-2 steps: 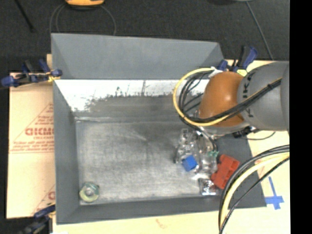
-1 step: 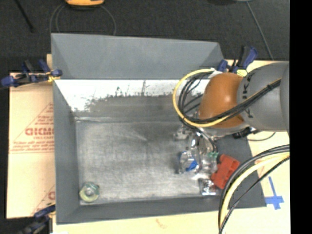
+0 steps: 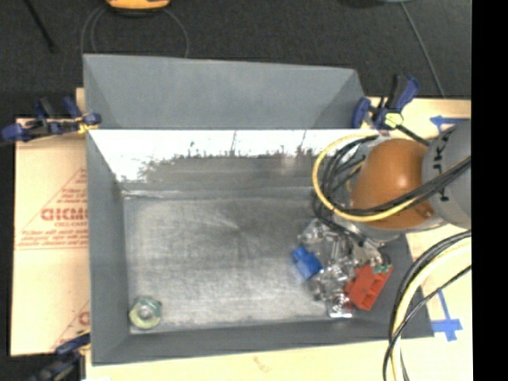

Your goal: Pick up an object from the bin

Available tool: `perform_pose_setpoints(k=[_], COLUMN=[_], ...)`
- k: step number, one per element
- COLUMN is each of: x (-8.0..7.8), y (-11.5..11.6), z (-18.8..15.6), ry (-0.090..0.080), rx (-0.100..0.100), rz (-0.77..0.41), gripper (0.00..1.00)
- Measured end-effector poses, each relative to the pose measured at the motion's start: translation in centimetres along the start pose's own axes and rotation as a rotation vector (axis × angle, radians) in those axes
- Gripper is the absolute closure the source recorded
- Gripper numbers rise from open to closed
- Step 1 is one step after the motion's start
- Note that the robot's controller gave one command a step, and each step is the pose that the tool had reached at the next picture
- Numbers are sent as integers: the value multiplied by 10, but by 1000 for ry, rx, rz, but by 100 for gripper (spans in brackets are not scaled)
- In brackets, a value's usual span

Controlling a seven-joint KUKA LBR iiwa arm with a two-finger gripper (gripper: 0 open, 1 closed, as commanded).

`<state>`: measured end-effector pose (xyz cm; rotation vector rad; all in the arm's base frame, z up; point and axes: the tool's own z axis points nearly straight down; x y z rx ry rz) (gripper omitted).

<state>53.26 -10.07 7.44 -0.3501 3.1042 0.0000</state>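
Watching, I see my gripper [image 3: 337, 282] between a blue piece [image 3: 305, 262] and a red block [image 3: 367, 287] at the right of the bin [image 3: 198, 244]; spread or pinching, I cannot tell.

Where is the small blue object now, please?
The blue object lies right of centre in the bin, just left of the tool and a red block.

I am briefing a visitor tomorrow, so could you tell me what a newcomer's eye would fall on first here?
First the arm's orange cover at the right, with the hand low in the near right corner of the bin. A small blue piece sits just left of the hand in the view, and a red block just right of it. A small round thing lies alone in the near left corner.
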Motion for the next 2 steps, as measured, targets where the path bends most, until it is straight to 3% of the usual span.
perform_pose_setpoints(k=[1,2], x=[-1,-31], y=[-1,37], z=[-2,-155], ry=[-1,7], rx=[3,0], rz=[0,-344], gripper=[100,100])
